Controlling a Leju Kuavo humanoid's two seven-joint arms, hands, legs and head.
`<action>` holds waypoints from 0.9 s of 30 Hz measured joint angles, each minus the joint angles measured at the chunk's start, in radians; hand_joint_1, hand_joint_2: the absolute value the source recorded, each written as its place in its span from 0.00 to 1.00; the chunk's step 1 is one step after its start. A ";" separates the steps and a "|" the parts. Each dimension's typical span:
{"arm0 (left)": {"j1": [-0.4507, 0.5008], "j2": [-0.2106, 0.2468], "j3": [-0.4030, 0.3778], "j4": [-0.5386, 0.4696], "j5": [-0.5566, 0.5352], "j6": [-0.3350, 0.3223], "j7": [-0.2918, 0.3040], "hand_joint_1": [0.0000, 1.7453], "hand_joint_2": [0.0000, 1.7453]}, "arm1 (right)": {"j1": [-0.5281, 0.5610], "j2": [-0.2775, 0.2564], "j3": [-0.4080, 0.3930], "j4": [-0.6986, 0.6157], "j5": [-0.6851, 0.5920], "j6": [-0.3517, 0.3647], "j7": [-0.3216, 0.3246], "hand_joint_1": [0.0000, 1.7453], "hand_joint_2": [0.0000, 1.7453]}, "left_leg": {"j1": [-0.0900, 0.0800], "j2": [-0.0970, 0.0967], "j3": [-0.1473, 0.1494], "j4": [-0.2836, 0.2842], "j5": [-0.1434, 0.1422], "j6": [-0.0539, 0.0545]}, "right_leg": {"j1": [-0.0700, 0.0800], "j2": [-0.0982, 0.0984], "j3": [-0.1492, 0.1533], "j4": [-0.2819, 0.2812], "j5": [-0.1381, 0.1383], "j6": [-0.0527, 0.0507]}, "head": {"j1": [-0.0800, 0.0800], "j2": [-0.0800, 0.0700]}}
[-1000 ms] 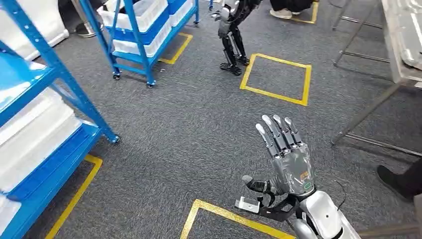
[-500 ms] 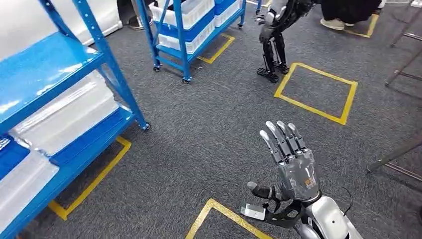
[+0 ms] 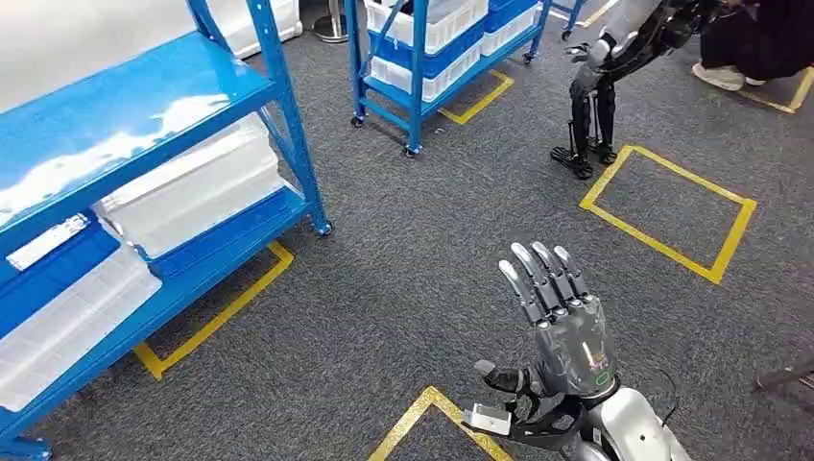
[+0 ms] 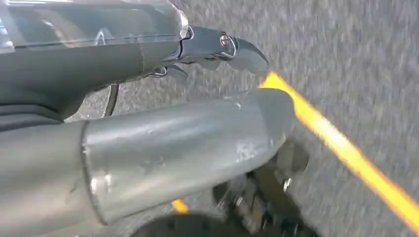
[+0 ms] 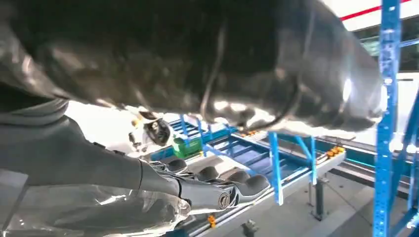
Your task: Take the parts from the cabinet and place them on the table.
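The blue cabinet rack (image 3: pixel 144 106) stands at the left in the head view, with white bins (image 3: pixel 197 192) on its lower shelves; what lies in them is hidden. My right hand (image 3: pixel 562 317) is raised over the grey carpet to the right of the rack, fingers straight and spread, holding nothing. Its wrist view looks past the right hand (image 5: pixel 207 190) to blue shelving (image 5: pixel 276 163). In the left wrist view my left hand (image 4: pixel 188 138) hangs above the carpet with thumb and a finger stretched out and nothing in it.
A second blue rack (image 3: pixel 422 58) with white bins stands at the back. Another humanoid robot (image 3: pixel 595 86) stands by a yellow tape square (image 3: pixel 672 206), and a seated person (image 3: pixel 758 38) is at the far right. Yellow tape (image 3: pixel 422 413) marks the carpet near my feet.
The whole view has swung left: the near rack now takes up more of the left side and the table legs have left the right. My right hand keeps its raised pose.
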 joint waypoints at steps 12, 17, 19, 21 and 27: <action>0.004 -0.008 0.006 -0.005 0.009 -0.003 0.022 0.00 1.00 | 0.014 0.019 -0.002 0.002 -0.019 0.017 -0.017 0.00 0.00 | 0.002 -0.007 -0.057 0.095 -0.058 -0.047 | -0.006 0.019 0.133 -0.320 0.170 -0.050 | -0.002 0.000; 0.006 -0.008 0.006 -0.016 0.000 -0.013 0.020 0.00 1.00 | 0.019 0.058 0.031 0.024 0.019 0.051 -0.009 0.00 0.00 | 0.005 0.022 -0.138 0.277 -0.109 -0.057 | 0.003 -0.053 0.135 -0.317 0.163 -0.055 | -0.002 0.000; 0.007 -0.008 0.007 -0.022 0.000 -0.013 0.020 0.00 0.00 | 0.017 0.068 0.035 0.028 0.019 0.051 -0.007 0.00 0.00 | 0.004 0.039 -0.055 0.123 -0.031 -0.053 | 0.003 -0.075 0.140 -0.315 0.157 -0.051 | -0.002 0.000; 0.004 -0.008 0.008 -0.028 0.007 -0.013 0.022 0.00 0.00 | 0.011 0.072 0.039 0.032 0.019 0.053 0.002 0.00 0.00 | -0.009 0.091 0.005 0.015 -0.016 -0.039 | 0.010 -0.098 0.146 -0.312 0.149 -0.040 | -0.002 0.000; 0.005 -0.027 0.031 -0.059 0.012 -0.039 0.041 0.00 0.00 | -0.035 0.111 0.073 0.067 0.013 0.094 0.022 0.00 0.00 | 0.002 0.037 0.009 -0.007 0.002 -0.007 | 0.002 -0.041 0.133 -0.255 0.097 -0.014 | -0.002 0.000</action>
